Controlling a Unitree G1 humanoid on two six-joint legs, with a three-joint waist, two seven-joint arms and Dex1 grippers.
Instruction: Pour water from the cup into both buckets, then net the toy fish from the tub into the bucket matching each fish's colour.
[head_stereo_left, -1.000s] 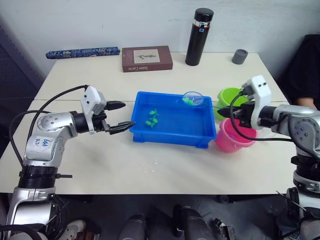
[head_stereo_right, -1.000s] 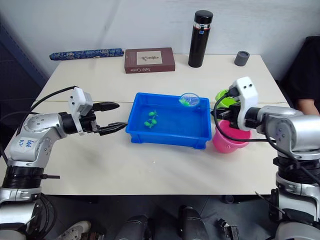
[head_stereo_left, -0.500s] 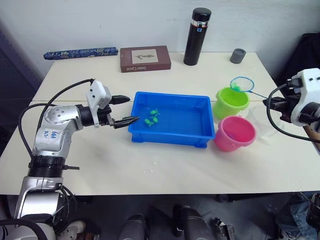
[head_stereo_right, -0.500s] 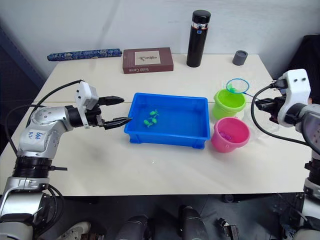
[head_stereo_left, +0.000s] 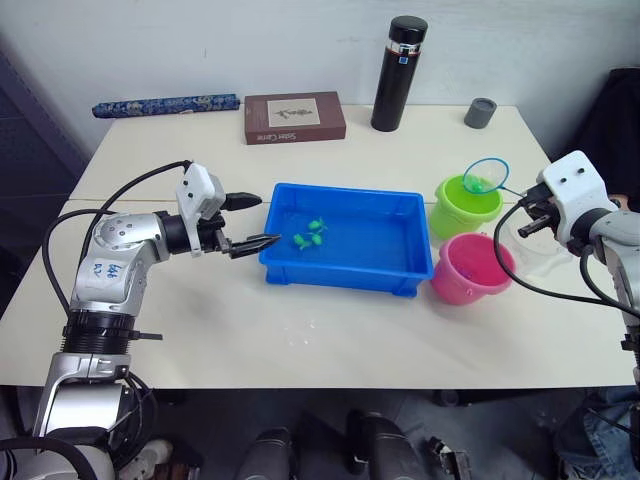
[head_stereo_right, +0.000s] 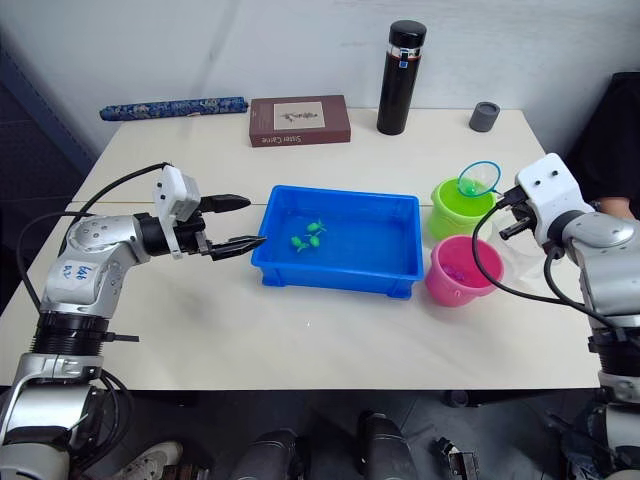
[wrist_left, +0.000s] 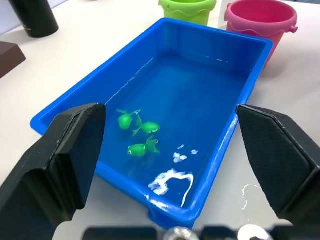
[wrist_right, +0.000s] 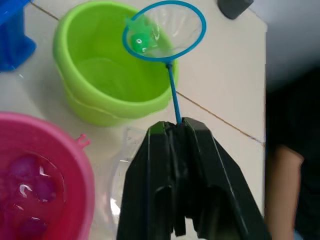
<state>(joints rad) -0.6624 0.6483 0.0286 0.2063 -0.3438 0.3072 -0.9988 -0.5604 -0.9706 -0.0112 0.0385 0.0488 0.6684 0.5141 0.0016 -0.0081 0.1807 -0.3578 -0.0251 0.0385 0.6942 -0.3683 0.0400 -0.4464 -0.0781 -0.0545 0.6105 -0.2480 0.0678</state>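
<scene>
Right wrist view: right end effector (wrist_right: 176, 131) clamps net (wrist_right: 165, 30), green fish (wrist_right: 140, 40) inside, above green bucket (wrist_right: 100, 80).

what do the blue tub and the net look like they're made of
Blue tub: looks like glossy moulded plastic, going by its smooth, uniformly coloured walls and rounded rim. Net: thin blue hoop and handle, probably plastic or coated wire; the pouch is a clear film or very fine mesh, with the green fish visible through it.

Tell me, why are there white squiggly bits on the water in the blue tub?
Left wrist view: that's glare, light bouncing off the water in the tub, brightest near the green fish. Right wrist view: small shiny spots sit on the water in the pink bucket too.
</scene>
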